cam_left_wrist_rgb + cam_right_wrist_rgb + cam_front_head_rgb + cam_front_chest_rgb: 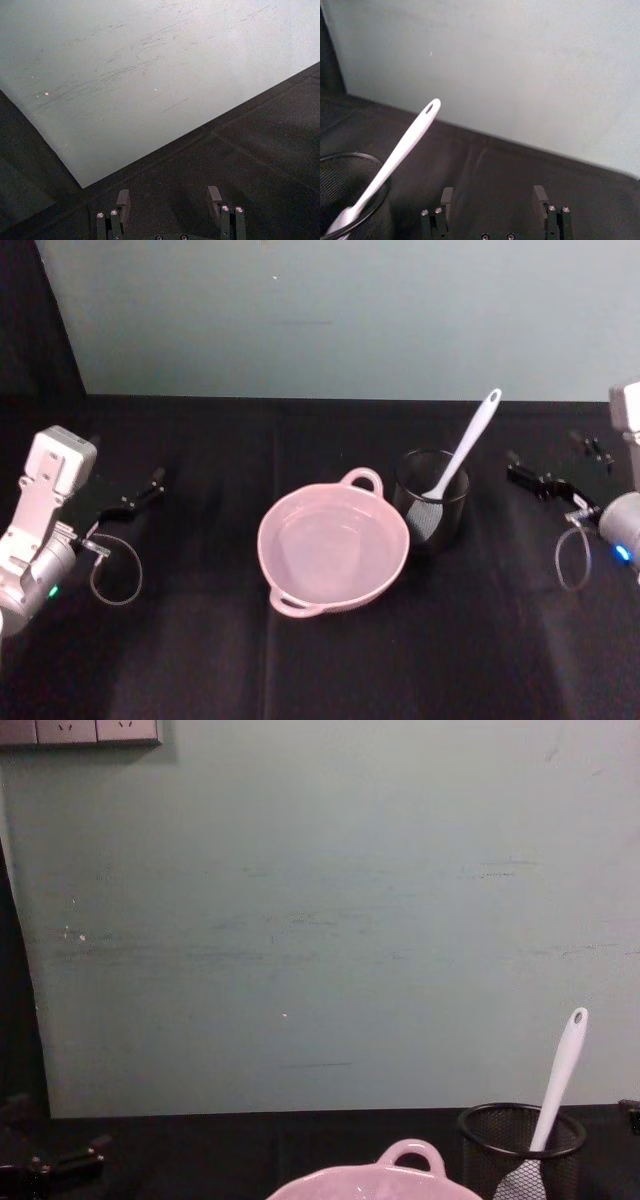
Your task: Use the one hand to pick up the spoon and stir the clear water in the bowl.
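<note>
A white plastic spoon (462, 448), likely light, stiff and slick, stands blade-down in a black wire-mesh cup (432, 498) at the pale pink glossy bowl's (333, 548) three o'clock; its free handle suits the open-jawed right gripper (522, 476), the left gripper (148, 487) equally open.

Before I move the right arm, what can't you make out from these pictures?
- Spoon blade: behind the mesh cup's wall in head, chest and right wrist views; how it rests inside is unclear.
- Bowl: cut off by the chest view's bottom edge; the water level is unclear.
- Right tool: finger bases cropped at the right wrist view's edge.
</note>
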